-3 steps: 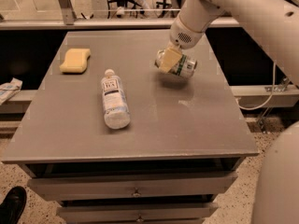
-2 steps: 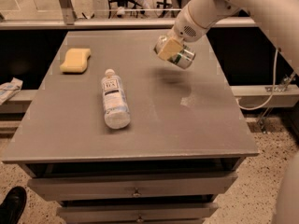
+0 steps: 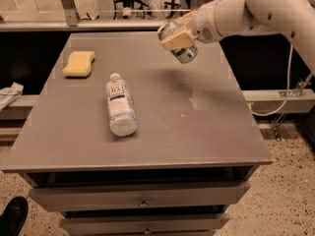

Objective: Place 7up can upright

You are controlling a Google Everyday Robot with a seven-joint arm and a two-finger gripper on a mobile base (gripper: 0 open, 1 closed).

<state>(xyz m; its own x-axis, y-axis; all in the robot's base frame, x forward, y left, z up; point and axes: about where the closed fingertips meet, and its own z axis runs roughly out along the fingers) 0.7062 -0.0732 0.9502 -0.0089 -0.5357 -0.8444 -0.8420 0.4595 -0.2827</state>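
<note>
The 7up can [image 3: 183, 52], pale silver with faint green print, is held tilted in the air above the far right part of the grey table [image 3: 197, 132]. My gripper [image 3: 177, 39] comes in from the upper right on the white arm [image 3: 256, 9] and is shut on the can, with one tan finger pad [image 3: 177, 38] across its side. The can touches nothing else and hangs well above the tabletop.
A clear plastic bottle [image 3: 119, 107] with a white cap lies on its side at the table's left middle. A yellow sponge [image 3: 79, 63] sits at the far left. Drawers [image 3: 142, 200] are below the front edge. A shoe [image 3: 12, 215] is at the bottom left.
My gripper has carried the can further up and toward the far side. The bottle and sponge have not moved.
</note>
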